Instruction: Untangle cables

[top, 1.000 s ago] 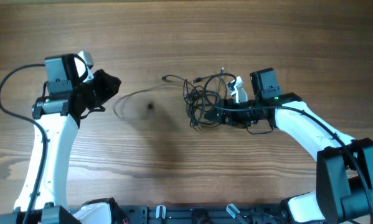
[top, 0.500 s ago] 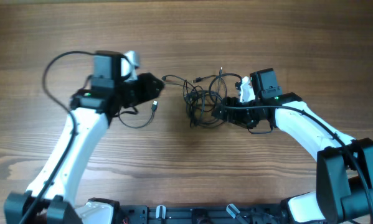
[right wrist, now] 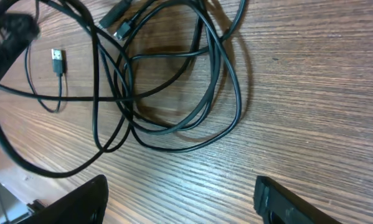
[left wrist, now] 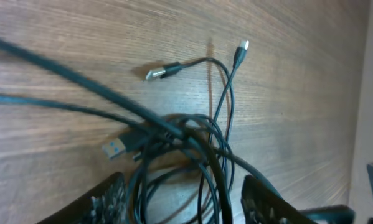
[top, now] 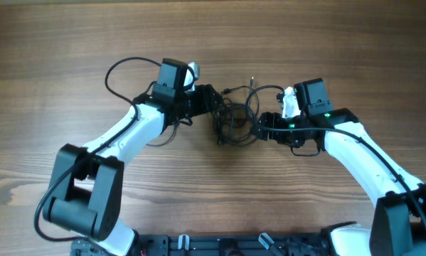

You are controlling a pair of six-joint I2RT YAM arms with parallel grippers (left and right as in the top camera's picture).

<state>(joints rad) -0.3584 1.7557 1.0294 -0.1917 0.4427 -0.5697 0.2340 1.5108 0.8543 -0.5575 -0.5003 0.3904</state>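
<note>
The cables (top: 234,117) are a tangle of thin black loops in the middle of the wooden table. In the left wrist view the tangle (left wrist: 186,134) shows a USB plug (left wrist: 114,148), a second plug (left wrist: 158,73) and a small connector (left wrist: 242,46). My left gripper (top: 211,99) is at the tangle's left edge, open, with several strands running between its fingers (left wrist: 183,202). My right gripper (top: 259,128) is at the tangle's right edge, open and empty (right wrist: 183,199). The loops (right wrist: 174,93) lie just ahead of its fingers.
The thicker black wire of the left arm (top: 124,67) arcs over the table behind that arm. A loose USB plug (right wrist: 58,60) lies left of the loops in the right wrist view. Bare wooden table (top: 220,192) surrounds the tangle.
My left arm has swung far to the right, from the table's left side up to the tangle. My right gripper has shifted slightly right, still at the tangle's edge.
</note>
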